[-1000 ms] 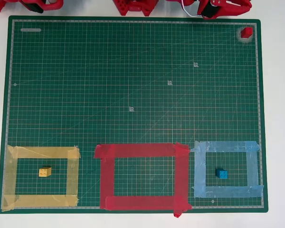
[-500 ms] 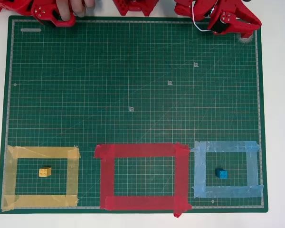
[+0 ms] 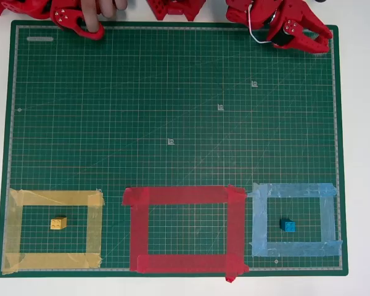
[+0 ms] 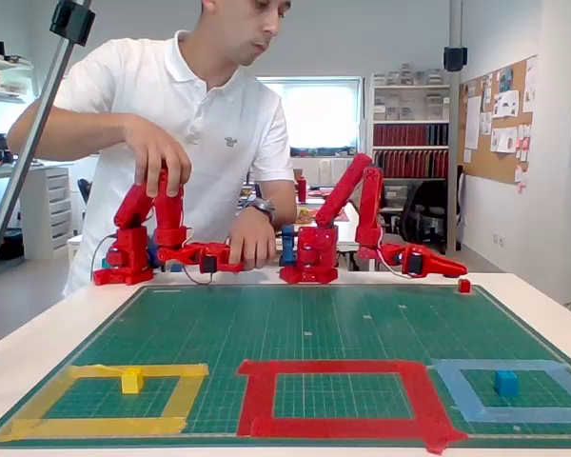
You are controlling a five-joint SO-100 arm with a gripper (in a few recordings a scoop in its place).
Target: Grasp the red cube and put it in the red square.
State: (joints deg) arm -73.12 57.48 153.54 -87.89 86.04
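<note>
The tiny plain red cube (image 4: 464,285) is seen at the far right corner of the green cutting mat (image 4: 305,324), just beside the red pincer (image 4: 454,269). Pincer opening cannot be told; nothing appears held. The cube is judged light, rigid, smooth; 2 opposite flat faces are best taken. The red tape square (image 3: 185,229) lies well apart.

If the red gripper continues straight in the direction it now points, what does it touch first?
Most likely the small red cube: in the fixed view it sits on the green cutting mat right at the tips of the gripper. Depth is unclear, so it may pass beside it.
</note>
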